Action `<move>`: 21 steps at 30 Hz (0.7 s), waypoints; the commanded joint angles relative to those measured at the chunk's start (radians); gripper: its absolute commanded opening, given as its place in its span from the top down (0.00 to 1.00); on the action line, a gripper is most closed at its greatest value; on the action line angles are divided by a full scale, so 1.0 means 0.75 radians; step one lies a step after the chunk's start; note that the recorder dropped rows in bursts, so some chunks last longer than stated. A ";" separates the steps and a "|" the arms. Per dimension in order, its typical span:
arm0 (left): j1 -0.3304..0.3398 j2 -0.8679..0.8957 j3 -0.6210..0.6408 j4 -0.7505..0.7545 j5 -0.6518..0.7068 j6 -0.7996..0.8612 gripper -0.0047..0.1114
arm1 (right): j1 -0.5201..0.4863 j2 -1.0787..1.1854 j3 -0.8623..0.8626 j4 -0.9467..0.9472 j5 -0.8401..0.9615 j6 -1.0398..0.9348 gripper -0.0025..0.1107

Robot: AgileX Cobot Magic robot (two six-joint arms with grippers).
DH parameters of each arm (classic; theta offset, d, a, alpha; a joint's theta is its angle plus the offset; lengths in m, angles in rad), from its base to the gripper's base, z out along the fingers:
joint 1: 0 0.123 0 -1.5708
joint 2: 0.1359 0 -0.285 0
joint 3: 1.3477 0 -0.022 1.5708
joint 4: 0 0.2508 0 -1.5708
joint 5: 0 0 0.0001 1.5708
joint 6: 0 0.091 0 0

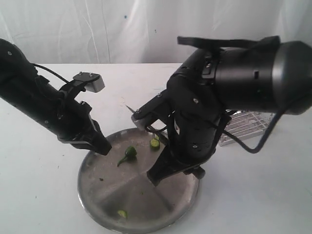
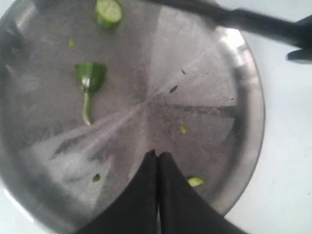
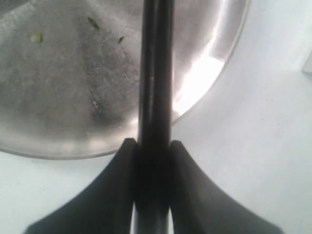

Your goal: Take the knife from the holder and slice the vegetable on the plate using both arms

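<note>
Right gripper (image 3: 152,146) was clamped on the knife (image 3: 156,73), blade reaching over the plate (image 2: 256,122), ready to cut, we judged. Left gripper (image 2: 157,157) was shut and empty over the plate, probably to pin the vegetable (image 2: 90,80), which lay near it untouched among a few slices (image 2: 108,12). We saw the holder (image 1: 246,126) behind the right arm (image 1: 234,73), without the knife.

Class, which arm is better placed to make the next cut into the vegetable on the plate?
Right. The right fingers grip the knife over the plate; the left fingers are shut, empty, near the vegetable.
</note>
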 commanded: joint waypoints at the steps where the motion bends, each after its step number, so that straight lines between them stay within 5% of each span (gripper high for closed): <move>1: -0.005 -0.084 0.099 0.154 -0.106 -0.203 0.96 | -0.002 -0.105 0.002 -0.019 0.033 0.007 0.98; 6: -0.005 -0.246 0.280 0.371 -0.392 -0.502 0.96 | -0.002 -0.149 0.002 -0.015 0.059 0.007 0.98; 13: -0.005 -0.393 0.350 0.370 -0.531 -0.517 0.96 | 0.000 -0.149 0.067 0.044 0.057 0.013 0.98; 21: -0.021 -0.288 0.350 0.370 -0.732 -0.517 0.96 | 0.002 -0.138 0.188 0.171 -0.086 0.057 0.98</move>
